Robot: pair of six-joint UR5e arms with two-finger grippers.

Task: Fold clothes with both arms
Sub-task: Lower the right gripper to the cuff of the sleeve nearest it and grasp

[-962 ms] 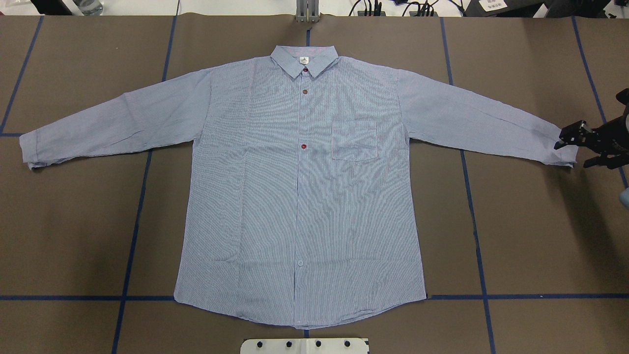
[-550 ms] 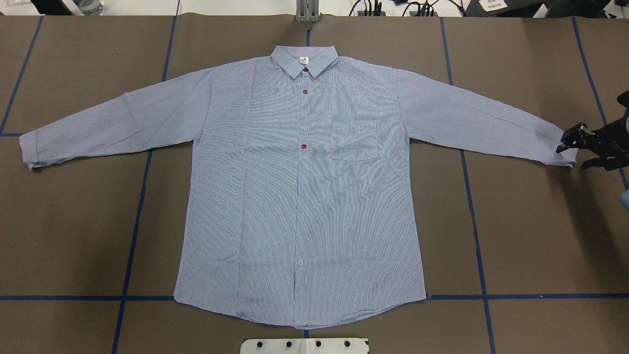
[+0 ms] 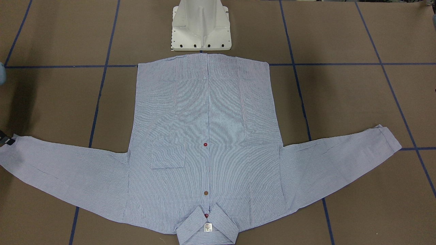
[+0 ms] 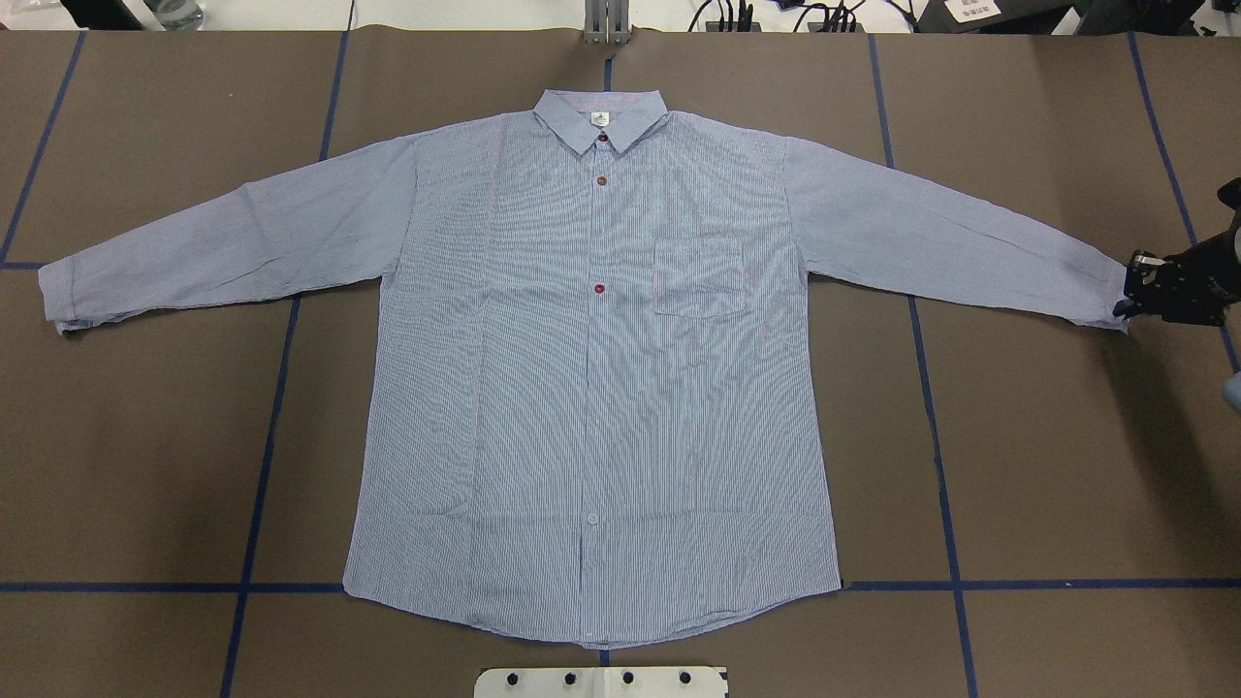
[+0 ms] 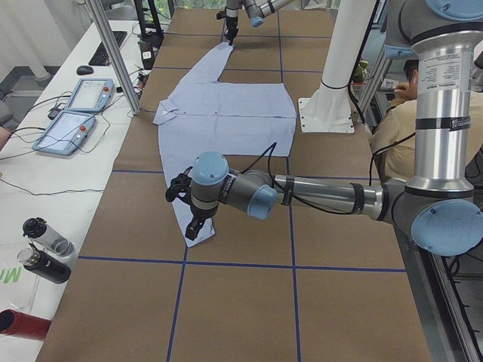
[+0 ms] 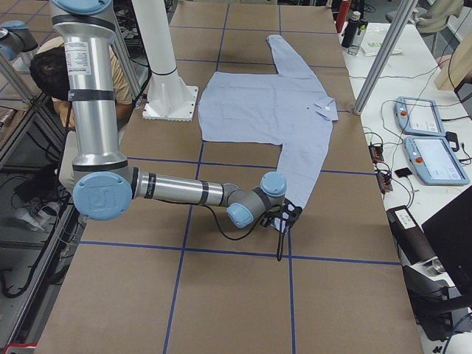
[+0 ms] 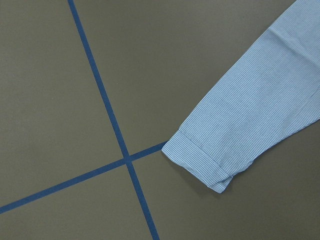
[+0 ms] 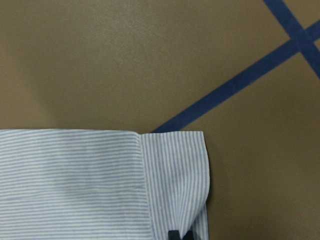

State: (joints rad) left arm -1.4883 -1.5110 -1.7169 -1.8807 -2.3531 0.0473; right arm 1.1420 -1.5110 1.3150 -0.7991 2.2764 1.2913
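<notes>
The light-blue striped shirt (image 4: 591, 388) lies flat and face up on the brown table, sleeves spread, collar at the far side. My right gripper (image 4: 1127, 288) is at the end of the shirt's sleeve on the overhead view's right, shut on the cuff (image 8: 175, 170). One dark fingertip (image 8: 173, 235) shows at the cuff's edge. It also shows in the exterior right view (image 6: 287, 217). My left gripper (image 5: 190, 219) hangs low by the other cuff (image 7: 200, 160). It shows only in the exterior left view, and it is open.
The white pedestal base (image 3: 201, 27) stands at the robot-side edge, just behind the shirt's hem. Blue tape lines (image 4: 262, 436) cross the table cover. Control tablets (image 5: 75, 113) and bottles (image 5: 41, 249) lie on the side table. A person (image 5: 400, 113) sits behind the robot.
My right gripper's open jaws have closed on the sleeve cuff, and the cuff end has bunched slightly. The rest of the shirt has not moved.
</notes>
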